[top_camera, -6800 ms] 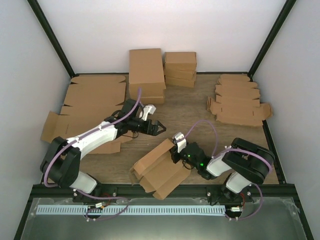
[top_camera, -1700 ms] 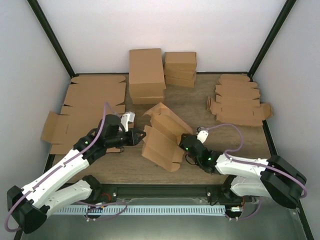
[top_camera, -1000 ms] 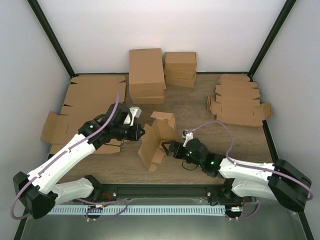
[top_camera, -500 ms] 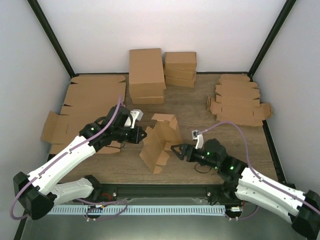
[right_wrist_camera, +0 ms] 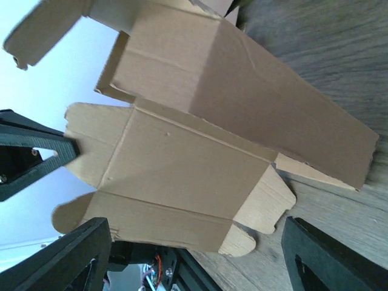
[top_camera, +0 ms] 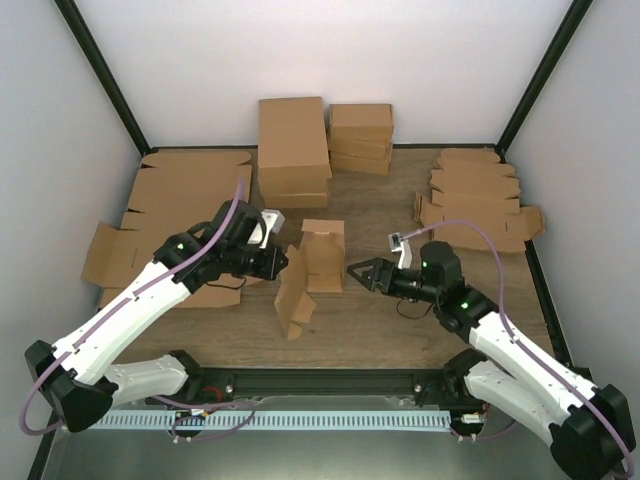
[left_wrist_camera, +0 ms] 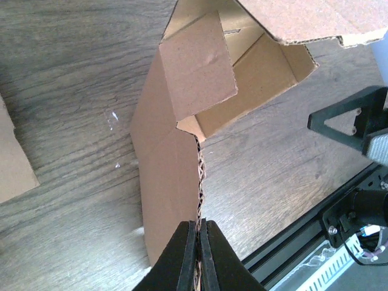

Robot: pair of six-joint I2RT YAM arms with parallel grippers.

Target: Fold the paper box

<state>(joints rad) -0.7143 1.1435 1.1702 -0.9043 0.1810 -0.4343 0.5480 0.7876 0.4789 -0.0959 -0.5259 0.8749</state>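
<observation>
The white-and-black left arm (top_camera: 135, 305), a purple cable (top_camera: 232, 215) looped along it, stretches from its near-left base forward and to the right. Its black two-finger left gripper (top_camera: 280, 263) points right, fingers pinched flat together on an edge of the plain brown cardboard paper box (top_camera: 322, 255). The matching right arm (top_camera: 510, 345) reaches forward and left. Its right gripper (top_camera: 357, 273) points left, jaws spread wide, gripping nothing.

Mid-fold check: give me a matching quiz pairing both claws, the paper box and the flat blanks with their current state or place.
1 left claw
2 right claw
3 paper box
4 stack of flat blanks

A open, holding nothing
B far right, lying flat
C shut on a cardboard edge
D upright, half-folded, centre

Pairs: 1-C, 2-A, 3-D, 4-B
</observation>
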